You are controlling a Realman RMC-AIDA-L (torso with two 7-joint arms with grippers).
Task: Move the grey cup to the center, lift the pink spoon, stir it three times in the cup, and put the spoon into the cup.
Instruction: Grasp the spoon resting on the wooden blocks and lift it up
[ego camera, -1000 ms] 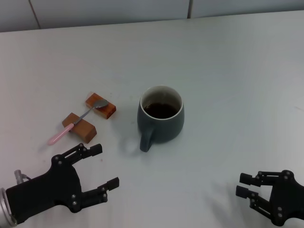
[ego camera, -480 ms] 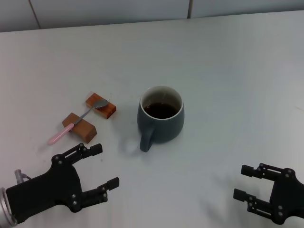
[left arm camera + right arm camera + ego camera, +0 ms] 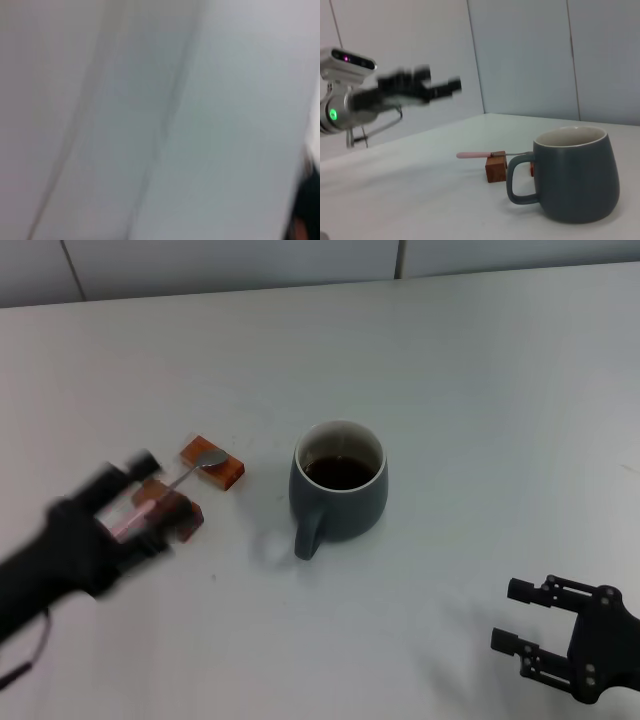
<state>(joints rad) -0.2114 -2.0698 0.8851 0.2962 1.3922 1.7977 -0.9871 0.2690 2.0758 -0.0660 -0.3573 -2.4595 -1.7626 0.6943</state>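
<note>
Grey cup (image 3: 339,492) stands upright near the middle of my table (image 3: 480,390), mouth up, dark inside, its loop handle pointing back toward the robot and slightly to its left. From the right wrist camera I see the cup (image 3: 577,172) close by, handle toward the blocks.

To the cup's left the pink spoon (image 3: 165,490) lies bridged across two brown wooden blocks (image 3: 212,462). Its long axis runs diagonally: silver bowl on the far block, nearer the cup; pink handle reaching over the near block, down and away to the left. The right wrist view shows the spoon (image 3: 487,154) lying level, its pink end jutting past the near block (image 3: 496,169).

My left gripper (image 3: 140,495) is blurred, hanging over the spoon's handle end and the near block; I cannot tell how its fingers stand. The left wrist camera gives me only smeared pale surface.

My right gripper (image 3: 520,618) sits low at the near right, well apart from the cup, fingers spread.

Bare white tabletop lies open all round the cup, widest to the right and beyond. A pale panelled wall (image 3: 250,260) backs the table.
</note>
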